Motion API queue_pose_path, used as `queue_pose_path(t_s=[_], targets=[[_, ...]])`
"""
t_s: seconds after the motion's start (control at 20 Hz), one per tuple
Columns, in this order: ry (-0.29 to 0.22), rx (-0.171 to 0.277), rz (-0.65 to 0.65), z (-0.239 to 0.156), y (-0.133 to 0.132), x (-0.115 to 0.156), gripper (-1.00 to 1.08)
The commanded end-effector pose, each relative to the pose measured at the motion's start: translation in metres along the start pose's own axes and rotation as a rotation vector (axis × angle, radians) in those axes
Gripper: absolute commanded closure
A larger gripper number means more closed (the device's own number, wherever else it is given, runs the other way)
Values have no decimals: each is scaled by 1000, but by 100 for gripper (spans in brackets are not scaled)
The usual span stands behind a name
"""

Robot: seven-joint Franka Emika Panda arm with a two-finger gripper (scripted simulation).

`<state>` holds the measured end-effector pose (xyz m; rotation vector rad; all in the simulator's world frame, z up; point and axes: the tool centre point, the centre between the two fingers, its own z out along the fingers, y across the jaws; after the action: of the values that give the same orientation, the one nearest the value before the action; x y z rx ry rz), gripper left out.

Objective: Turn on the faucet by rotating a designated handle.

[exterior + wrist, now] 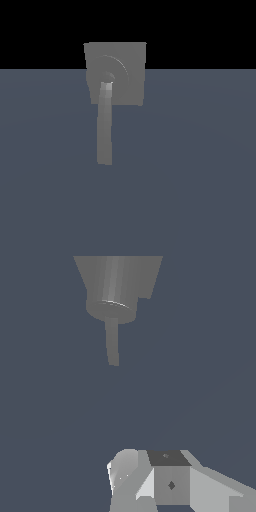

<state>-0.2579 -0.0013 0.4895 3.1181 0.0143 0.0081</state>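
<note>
Presently: faucet (116, 70) upright on surface (190, 175); handle (104, 125) hanging down from centre, untouched. My tool (150, 481) well apart, spread state unreadable. Rotation entirely outstanding.

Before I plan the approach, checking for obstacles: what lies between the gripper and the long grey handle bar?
Nothing: in the wrist view, only bare dark floor separates the gripper from the slim grey handle.
</note>
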Motion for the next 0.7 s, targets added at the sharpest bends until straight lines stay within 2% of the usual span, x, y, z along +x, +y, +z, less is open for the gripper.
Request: queue_pose_path(t_s=[0.0, 0.4, 0.65], targets=[[0, 0, 0, 0, 0, 0, 108], [46, -35, 29, -14, 6, 6, 108], [48, -39, 26, -14, 6, 6, 108]])
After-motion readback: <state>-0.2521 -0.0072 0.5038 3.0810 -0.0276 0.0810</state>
